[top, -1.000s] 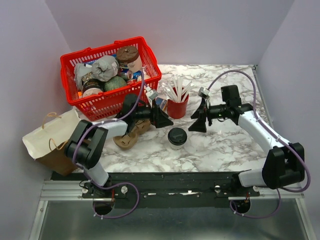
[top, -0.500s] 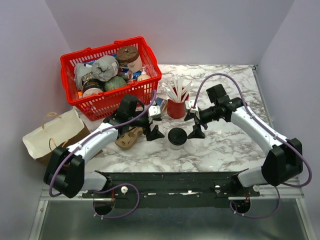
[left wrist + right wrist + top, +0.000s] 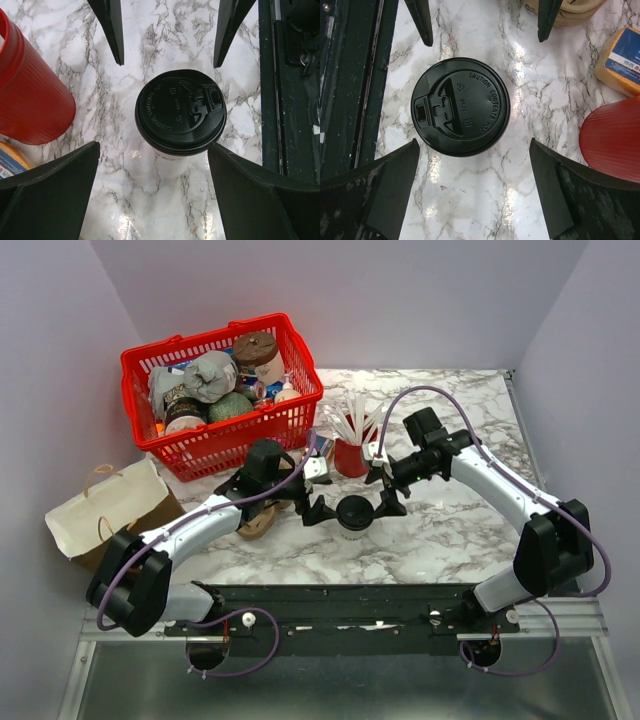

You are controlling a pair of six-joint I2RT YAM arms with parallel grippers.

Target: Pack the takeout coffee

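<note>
**Two open grippers face off across the coffee**

From above: a white marble table (image 3: 450, 530) veined in grey, boxed in by plain lavender walls (image 3: 350, 300) at the back and both sides. The takeout coffee (image 3: 354, 514) stands upright on the marble near the front middle, black lid on top. The left gripper (image 3: 322, 506) is just beside it on one side and the right gripper (image 3: 383, 496) on the other, both with jaws spread and nothing in them. Behind the cup stands a red cup (image 3: 352, 455) bristling with white plastic cutlery. At the back left sits a red basket (image 3: 222, 390) heaped with groceries, and a brown paper bag (image 3: 105, 510) lies at the table's left edge. A black rail (image 3: 340, 605) runs along the near edge.

Over to the left wrist camera: it looks straight down on the round black lid (image 3: 180, 112), dead centre, glossy marble all around it. This arm's own two fingers (image 3: 50, 190) stand wide at the bottom corners, clear of the cup. The other arm's finger tips poke in from the top. The ribbed red cup is on the left.

Right wrist camera: same story mirrored. The lid is central with marble all around it, and this gripper's jaws are wide and not touching. An orange packet (image 3: 620, 60) lies at the right edge.
</note>
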